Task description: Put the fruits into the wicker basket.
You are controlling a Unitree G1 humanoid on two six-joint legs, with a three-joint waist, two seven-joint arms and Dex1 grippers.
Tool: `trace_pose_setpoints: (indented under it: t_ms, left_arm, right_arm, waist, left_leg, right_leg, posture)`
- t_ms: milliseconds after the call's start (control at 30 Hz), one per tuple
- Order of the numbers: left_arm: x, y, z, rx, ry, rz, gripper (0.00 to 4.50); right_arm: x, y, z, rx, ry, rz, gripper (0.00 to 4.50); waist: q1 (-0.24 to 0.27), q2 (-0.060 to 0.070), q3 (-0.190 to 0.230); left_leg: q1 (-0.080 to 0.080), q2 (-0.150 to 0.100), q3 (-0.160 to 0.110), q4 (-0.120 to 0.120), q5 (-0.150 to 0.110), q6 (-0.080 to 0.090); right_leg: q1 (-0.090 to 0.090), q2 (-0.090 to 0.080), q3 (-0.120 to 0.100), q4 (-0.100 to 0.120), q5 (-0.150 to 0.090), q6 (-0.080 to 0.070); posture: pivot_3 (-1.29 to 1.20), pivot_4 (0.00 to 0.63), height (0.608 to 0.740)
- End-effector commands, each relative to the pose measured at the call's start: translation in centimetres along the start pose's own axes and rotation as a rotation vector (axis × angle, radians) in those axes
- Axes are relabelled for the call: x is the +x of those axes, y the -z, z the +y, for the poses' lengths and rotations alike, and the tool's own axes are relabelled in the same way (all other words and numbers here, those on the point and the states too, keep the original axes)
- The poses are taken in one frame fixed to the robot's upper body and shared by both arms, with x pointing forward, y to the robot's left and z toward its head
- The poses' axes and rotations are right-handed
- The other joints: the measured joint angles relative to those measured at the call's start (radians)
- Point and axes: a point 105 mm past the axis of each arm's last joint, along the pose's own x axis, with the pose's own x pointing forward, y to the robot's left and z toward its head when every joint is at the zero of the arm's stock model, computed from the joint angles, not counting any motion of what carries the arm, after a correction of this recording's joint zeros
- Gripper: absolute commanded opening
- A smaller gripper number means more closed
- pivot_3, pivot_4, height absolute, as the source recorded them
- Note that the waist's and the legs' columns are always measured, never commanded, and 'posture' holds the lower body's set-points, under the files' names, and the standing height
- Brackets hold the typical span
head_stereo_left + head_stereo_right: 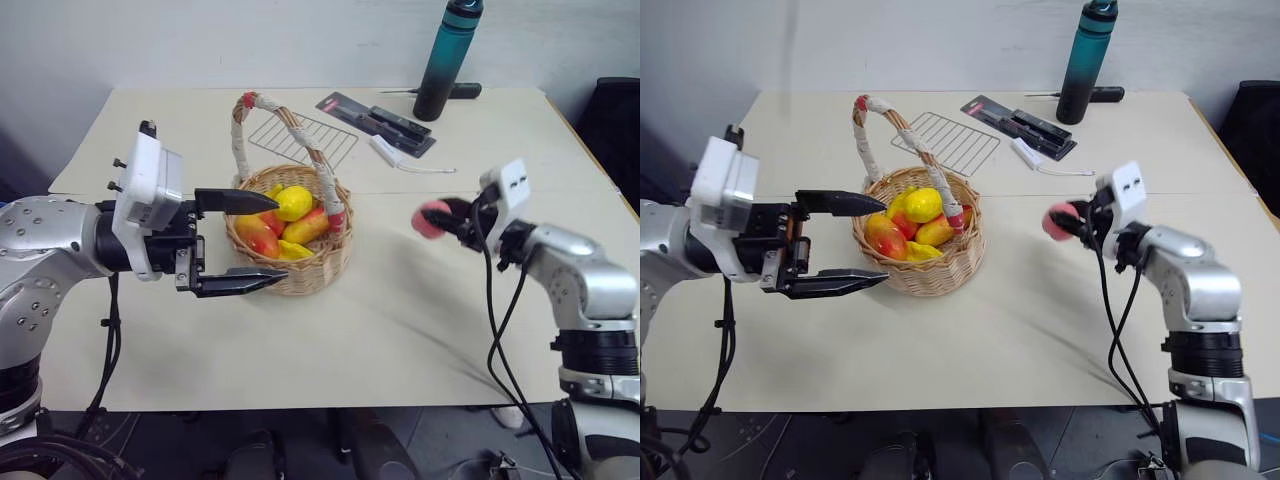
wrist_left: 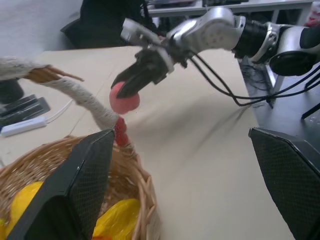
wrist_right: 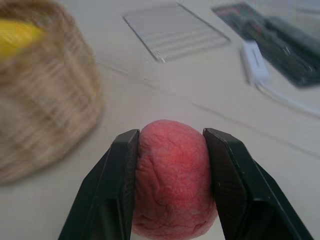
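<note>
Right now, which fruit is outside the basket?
The pinkish-red peach, gripped by the right gripper above the table; the other fruits lie inside the wicker basket.

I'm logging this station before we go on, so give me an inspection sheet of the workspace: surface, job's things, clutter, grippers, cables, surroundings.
Surface: beige table, two tops butted together.
Job's things: wicker basket holds several yellow and red-orange fruits, a lemon on top; peach held above the table, right of the basket.
Clutter: wire rack, teal bottle, black package, white adapter with cord, dark tool behind the bottle.
Grippers: left gripper open beside the basket; right gripper shut on the peach.
Cables: black leads hang from the right arm.
Surroundings: pale wall.
</note>
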Motion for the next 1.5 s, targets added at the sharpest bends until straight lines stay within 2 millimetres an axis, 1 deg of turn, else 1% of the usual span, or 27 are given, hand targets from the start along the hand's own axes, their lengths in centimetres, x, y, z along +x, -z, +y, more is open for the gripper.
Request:
trace_pose_setpoints:
  t_ms: [33, 67, 167, 200, 233, 300, 367, 433, 467, 533, 567, 600, 700, 767, 833, 900, 933, 1000, 1100, 1200, 1233, 1300, 1333, 1367, 1400, 1467, 1500]
  left_arm:
    - [-1.0, -1.0, -0.1, 0.023, -0.033, -0.016, 4.50]
    - [-1.1, -1.0, -0.1, 0.023, -0.039, -0.013, 4.50]
    - [-1.1, -0.9, -0.1, 0.021, -0.045, -0.011, 4.50]
    - [-1.1, -0.9, 0.0, 0.023, -0.047, -0.009, 4.50]
    - [-1.1, -0.8, 0.0, 0.024, -0.049, -0.008, 4.50]
    - [-1.0, -0.8, 0.0, 0.030, -0.051, -0.007, 4.50]
    - [-0.7, -1.1, -0.2, 0.040, -0.046, -0.017, 4.50]
    - [-0.6, -1.4, -0.3, 0.044, -0.043, -0.026, 4.50]
    - [-0.6, -1.5, -0.4, 0.044, -0.043, -0.028, 4.50]
    - [-0.7, -1.4, -0.5, 0.040, -0.047, -0.025, 4.50]
    - [-0.8, -1.4, -0.5, 0.036, -0.049, -0.022, 4.50]
    - [-0.8, -1.2, -0.5, 0.032, -0.052, -0.019, 4.50]
    - [-0.9, -1.0, -0.4, 0.025, -0.052, -0.014, 4.50]
    - [-0.9, -1.0, -0.3, 0.024, -0.049, -0.016, 4.50]
    - [-0.8, -1.0, -0.1, 0.022, -0.045, -0.019, 4.50]
    - [-0.6, -1.0, 0.0, 0.020, -0.032, -0.027, 4.50]
    - [-0.5, -1.1, 0.0, 0.019, -0.025, -0.033, 4.50]
    - [-0.3, -1.1, 0.1, 0.018, -0.016, -0.040, 4.50]
    - [0.1, -1.0, 0.2, 0.021, -0.001, -0.041, 4.50]
    - [0.2, -1.0, 0.2, 0.026, 0.012, -0.039, 4.50]
    - [0.2, -1.0, 0.2, 0.027, 0.012, -0.040, 4.50]
    - [0.2, -1.2, 0.3, 0.030, 0.012, -0.046, 4.50]
    - [0.3, -1.3, 0.3, 0.032, 0.012, -0.049, 4.50]
    - [0.4, -1.4, 0.3, 0.037, 0.010, -0.054, 4.50]
    - [0.4, -1.5, 0.3, 0.040, 0.009, -0.057, 4.50]
    - [0.6, -1.7, 0.2, 0.046, 0.008, -0.062, 4.50]
    - [0.6, -1.7, 0.2, 0.047, 0.008, -0.062, 4.50]
  right_arm:
    - [2.6, -5.2, 4.4, 0.015, -0.203, -0.117, 1.65]
    - [3.5, -5.8, 5.4, 0.025, -0.244, -0.123, 1.65]
    - [5.1, -6.8, 7.2, 0.054, -0.326, -0.131, 1.65]
    - [5.9, -7.2, 8.6, 0.062, -0.390, -0.128, 1.65]
    - [6.7, -7.4, 9.9, 0.053, -0.444, -0.122, 1.65]
    - [8.1, -7.0, 11.7, 0.008, -0.500, -0.094, 1.65]
    - [9.3, -6.2, 11.9, -0.033, -0.479, -0.060, 2.37]
    - [10.0, -5.7, 11.2, -0.052, -0.432, -0.040, 2.94]
    - [10.1, -5.7, 10.7, -0.060, -0.405, -0.039, 3.33]
    - [9.9, -5.9, 9.4, -0.061, -0.347, -0.051, 3.96]
    - [9.6, -6.1, 8.9, -0.056, -0.327, -0.059, 4.36]
    - [9.0, -6.4, 8.3, -0.051, -0.313, -0.066, 4.45]
    - [6.3, -6.8, 6.6, -0.062, -0.288, -0.088, 4.45]
    - [4.5, -6.5, 6.2, -0.076, -0.289, -0.082, 4.45]
    - [1.8, -5.1, 6.9, -0.097, -0.353, -0.041, 4.45]
    - [-0.5, -3.9, 8.4, -0.135, -0.430, -0.059, 4.45]
    - [-1.2, -3.1, 8.9, -0.130, -0.445, -0.058, 4.45]
    - [-1.7, -1.9, 9.7, -0.111, -0.459, -0.057, 4.45]
    - [-1.7, -1.4, 11.6, -0.046, -0.500, -0.097, 4.45]
    - [0.2, -1.2, 12.9, -0.015, -0.483, -0.113, 4.45]
    - [0.8, -1.1, 13.0, -0.010, -0.466, -0.112, 4.45]
    - [2.7, -0.9, 12.7, -0.038, -0.373, -0.135, 4.45]
    - [3.3, -0.8, 12.7, -0.015, -0.350, -0.142, 4.45]
    - [3.8, -0.5, 13.1, 0.013, -0.354, -0.146, 4.45]
    - [4.1, -0.3, 13.5, 0.035, -0.364, -0.148, 4.45]
    - [4.4, 0.1, 13.9, 0.013, -0.369, -0.146, 4.45]
    - [4.5, 0.2, 13.9, 0.005, -0.363, -0.145, 4.27]
  waist:
    - [-0.008, 0.000, 0.000]
    - [-0.010, 0.000, 0.000]
    - [-0.010, -0.001, 0.000]
    - [-0.008, -0.001, 0.000]
    - [-0.008, -0.001, 0.000]
    - [-0.008, -0.001, 0.000]
    - [-0.009, -0.001, 0.000]
    - [-0.009, -0.001, 0.000]
    - [-0.005, -0.001, 0.000]
    - [-0.002, -0.001, 0.000]
    - [-0.001, -0.001, 0.000]
    - [0.000, -0.001, 0.000]
    - [0.009, -0.001, 0.000]
    - [0.016, -0.001, 0.000]
    - [0.020, -0.001, 0.000]
    - [0.026, -0.001, -0.001]
    - [0.025, -0.001, -0.001]
    - [0.017, -0.001, 0.000]
    - [0.007, -0.001, 0.000]
    - [0.003, -0.002, 0.000]
    - [0.004, -0.002, 0.000]
    - [0.004, -0.002, 0.000]
    - [0.003, -0.002, -0.001]
    - [0.004, -0.002, -0.001]
    - [0.006, -0.002, -0.001]
    - [0.012, -0.002, -0.001]
    - [0.014, -0.002, -0.001]
  left_leg:
    - [0.000, 0.000, 0.000, 0.000, 0.000, 0.000]
    - [0.000, 0.000, 0.000, 0.000, 0.000, 0.000]
    - [0.000, 0.001, -0.004, -0.001, 0.000, 0.000]
    - [-0.001, 0.001, -0.004, -0.001, -0.001, 0.000]
    - [-0.002, 0.001, -0.005, -0.001, -0.001, 0.000]
    - [-0.004, 0.000, -0.004, -0.001, -0.001, 0.000]
    - [-0.004, 0.000, -0.004, -0.001, -0.001, 0.000]
    - [-0.005, 0.001, -0.005, -0.001, -0.002, 0.000]
    - [-0.005, 0.001, -0.005, -0.001, -0.002, -0.001]
    - [-0.005, 0.001, -0.005, -0.001, -0.002, 0.000]
    - [-0.006, 0.001, -0.005, -0.001, -0.002, 0.000]
    - [-0.006, 0.001, -0.005, -0.001, -0.002, 0.000]
    - [-0.005, 0.001, -0.005, -0.001, -0.003, -0.001]
    - [-0.005, 0.001, -0.005, -0.001, -0.003, -0.001]
    - [-0.005, 0.001, -0.005, -0.001, -0.003, -0.001]
    - [-0.005, 0.001, -0.006, -0.001, -0.003, -0.001]
    - [-0.004, 0.001, -0.006, -0.001, -0.003, -0.001]
    - [-0.003, 0.001, -0.005, -0.001, -0.003, -0.002]
    - [-0.002, 0.001, -0.004, -0.001, -0.003, -0.002]
    - [-0.001, 0.001, -0.004, -0.001, -0.002, -0.001]
    - [-0.001, 0.001, -0.005, -0.001, -0.001, -0.002]
    - [-0.001, 0.001, -0.006, -0.001, -0.001, -0.001]
    - [-0.001, 0.000, -0.006, -0.001, -0.001, -0.001]
    - [-0.001, 0.000, -0.006, -0.001, -0.001, -0.001]
    - [-0.002, 0.000, -0.006, -0.001, -0.001, -0.001]
    - [-0.002, 0.000, -0.006, -0.001, 0.000, -0.002]
    - [-0.003, 0.000, -0.006, -0.001, 0.000, -0.003]
  right_leg:
    - [0.000, 0.000, 0.000, 0.000, 0.000, 0.000]
    - [0.000, 0.000, 0.000, 0.000, 0.000, -0.001]
    - [0.000, 0.000, -0.003, 0.001, -0.001, -0.003]
    - [0.000, 0.000, -0.004, 0.001, -0.001, -0.003]
    - [-0.001, -0.001, -0.005, 0.000, -0.001, -0.003]
    - [-0.001, -0.002, -0.005, -0.001, -0.001, -0.003]
    - [-0.002, -0.002, -0.005, -0.002, -0.001, -0.003]
    - [-0.002, -0.002, -0.006, -0.002, -0.001, -0.003]
    - [-0.002, -0.002, -0.006, -0.003, -0.001, -0.003]
    - [-0.002, -0.003, -0.007, -0.003, -0.001, -0.003]
    - [-0.002, -0.003, -0.007, -0.003, -0.001, -0.003]
    - [-0.002, -0.003, -0.007, -0.003, -0.001, -0.003]
    - [-0.002, -0.003, -0.007, -0.003, -0.001, -0.003]
    - [-0.002, -0.003, -0.008, -0.003, -0.002, -0.003]
    - [-0.001, -0.003, -0.008, -0.003, -0.002, -0.003]
    - [-0.001, -0.003, -0.008, -0.003, -0.002, -0.002]
    - [0.000, -0.002, -0.008, -0.003, -0.003, -0.002]
    - [0.000, -0.002, -0.007, -0.002, -0.003, -0.002]
    - [0.000, -0.001, -0.005, -0.001, -0.003, -0.001]
    - [0.000, -0.001, -0.005, 0.000, -0.003, -0.002]
    - [0.000, 0.000, -0.005, 0.001, -0.002, -0.003]
    - [0.000, 0.000, -0.005, 0.001, -0.002, -0.004]
    - [0.000, 0.000, -0.006, 0.001, -0.002, -0.004]
    - [0.000, 0.000, -0.006, 0.001, -0.002, -0.004]
    - [-0.001, -0.001, -0.006, 0.001, -0.002, -0.004]
    - [-0.001, -0.001, -0.006, 0.001, -0.002, -0.004]
    - [-0.001, -0.001, -0.006, 0.001, -0.002, -0.004]
  posture:
    - [0.00, 0.150, 0.740]
    - [0.00, 0.150, 0.740]
    - [0.00, 0.150, 0.740]
    - [0.00, 0.150, 0.740]
    - [0.00, 0.150, 0.740]
    - [0.00, 0.150, 0.740]
    - [0.00, 0.150, 0.740]
    - [0.00, 0.150, 0.740]
    - [0.00, 0.150, 0.740]
    - [0.00, 0.150, 0.740]
    - [0.00, 0.150, 0.740]
    - [0.00, 0.150, 0.740]
    - [0.00, 0.150, 0.740]
    - [0.00, 0.150, 0.740]
    - [0.00, 0.150, 0.740]
    - [0.00, 0.150, 0.740]
    - [0.00, 0.150, 0.740]
    - [0.00, 0.150, 0.740]
    - [0.00, 0.150, 0.740]
    - [0.00, 0.150, 0.740]
    - [0.00, 0.150, 0.740]
    - [0.00, 0.150, 0.740]
    - [0.00, 0.150, 0.740]
    - [0.00, 0.150, 0.740]
    - [0.00, 0.150, 0.740]
    - [0.00, 0.150, 0.740]
    - [0.00, 0.150, 0.740]
